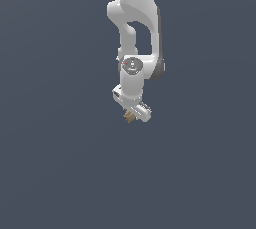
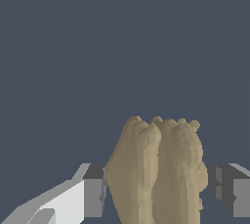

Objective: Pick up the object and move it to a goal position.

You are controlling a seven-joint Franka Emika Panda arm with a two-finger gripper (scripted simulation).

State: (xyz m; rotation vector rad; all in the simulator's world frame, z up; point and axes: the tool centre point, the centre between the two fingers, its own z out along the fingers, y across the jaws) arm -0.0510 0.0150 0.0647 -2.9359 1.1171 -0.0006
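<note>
The object (image 1: 129, 118) is a tiny tan-brown lump with a toothed edge, poking out just below the white gripper bar in the exterior view. Close up in the wrist view, the object (image 2: 156, 169) is a ribbed tan mass that fills the space between the two grey fingers (image 2: 95, 191). My gripper (image 2: 158, 191) is shut on it, one pad against each side. The gripper (image 1: 132, 116) hangs tilted at the end of the white arm (image 1: 135, 33), near the middle of the exterior view. No goal marker shows.
Only a flat, uniform dark blue-grey background surrounds the arm in both views. No table edge, container or other object can be seen.
</note>
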